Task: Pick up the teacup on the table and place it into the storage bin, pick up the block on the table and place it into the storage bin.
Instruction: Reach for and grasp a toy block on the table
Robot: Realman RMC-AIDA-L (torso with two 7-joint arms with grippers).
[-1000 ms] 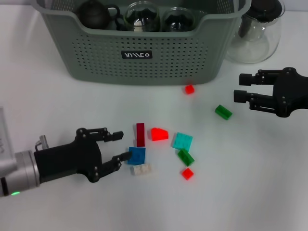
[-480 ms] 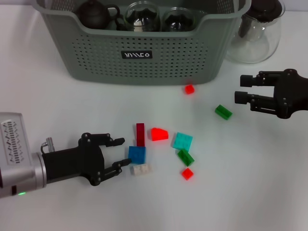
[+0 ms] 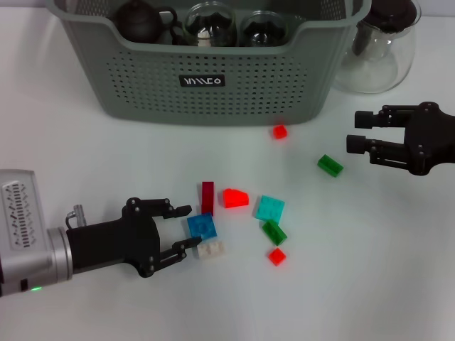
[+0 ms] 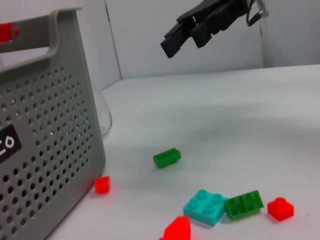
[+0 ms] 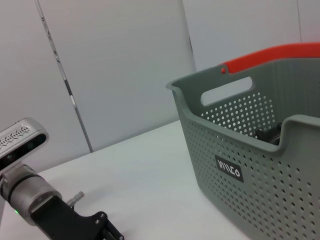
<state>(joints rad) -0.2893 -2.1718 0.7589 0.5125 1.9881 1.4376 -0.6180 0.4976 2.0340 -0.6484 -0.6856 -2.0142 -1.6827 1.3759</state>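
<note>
Head view: storage bin [image 3: 142, 78] plate [image 3: 202, 81] lettering unreadable.

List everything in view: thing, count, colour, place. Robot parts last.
storage bin: 1, grey-green, far side of the table
teapot: 1, dark brown, inside the bin, left end
glass cups: 2, clear, inside the bin, beside the teapot
glass pitcher: 1, clear with dark lid, right of the bin
table: 1, white
blue block: 1, between the left fingers
white block: 1, just in front of the blue block
dark red block: 1, behind the blue block
red blocks: 3, centre, near bin, front
teal block: 1, centre
green blocks: 2, right and centre
left gripper: open, around the blue block
right gripper: open, idle at right
</note>
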